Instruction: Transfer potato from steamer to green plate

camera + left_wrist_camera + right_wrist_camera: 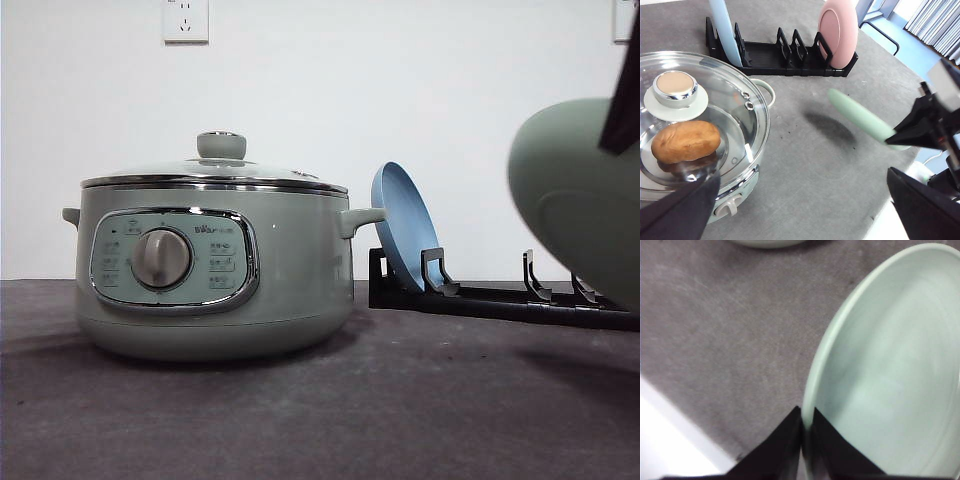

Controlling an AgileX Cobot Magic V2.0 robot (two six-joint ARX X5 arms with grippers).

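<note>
Right gripper (806, 440) is clamped on the green plate's (890, 380) rim, holding it in the air beside the steamer (215, 265); the potato (686, 141) sits under its lid; left gripper (805, 210) gapes apart

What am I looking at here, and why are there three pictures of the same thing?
It is a two-armed robot at a grey table, photographed by three cameras at once. The front view looks forward over the table. The other two cameras sit on the robot's wrists.

On the table stands a pale green steamer with its glass lid on. Through the lid, in the left wrist view, you can see the potato inside. Behind it is a black dish rack holding a blue plate and a pink plate.

The right hand is pinching the rim of the green plate, holding it above the table. The left hand hangs open near the steamer.
</note>
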